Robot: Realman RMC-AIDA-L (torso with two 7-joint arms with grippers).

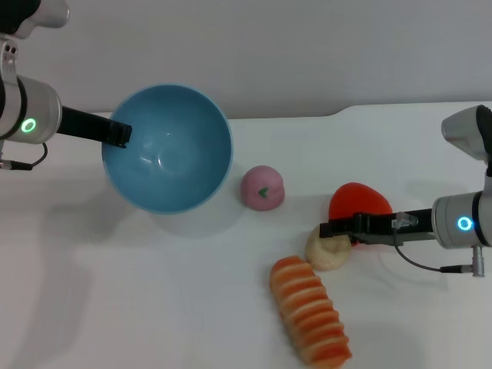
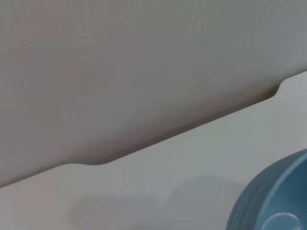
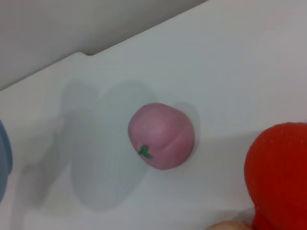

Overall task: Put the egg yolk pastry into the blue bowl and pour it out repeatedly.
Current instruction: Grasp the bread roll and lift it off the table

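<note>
Landmark: the blue bowl (image 1: pixel 167 148), held tilted above the white surface (image 1: pixel 154 307), its mouth turned toward the head camera, inside empty.

Left gripper (image 1: pixel 119 134) has its fingers clamped on the bowl's rim, on the side away from the other items. The left wrist view shows only a slice of the bowl's ribbed outer wall, rim and inside.

Egg yolk pastry (image 1: pixel 329 250) lies on the surface well to the right of the bowl and nearer the robot, past the pink ball (image 1: pixel 263 187), which sits just beside the bowl. Red pear (image 1: pixel 358 204) is just behind the pastry, seemingly touching it. Striped roll (image 1: pixel 310 310) lies near the pastry, on the robot's side.

Right gripper (image 1: pixel 330 229) reaches in low from the right, its tip at the pastry's top edge. Whether its fingers are apart or closed on the pastry, I cannot tell (the dark tip hides the contact).

Step in hand, as I read it: picking up the pastry for the next drop into the bowl.

Doing it well:
- Fingers should straddle the lump squarely, not its rim; a soft round thing squirts out of an off-centre pinch.
- Keep clear of the pear, which crowds the approach.
- Lift straight up before travelling over the pink ball.
- Level the bowl's mouth before release, or the pastry may roll out.
</note>
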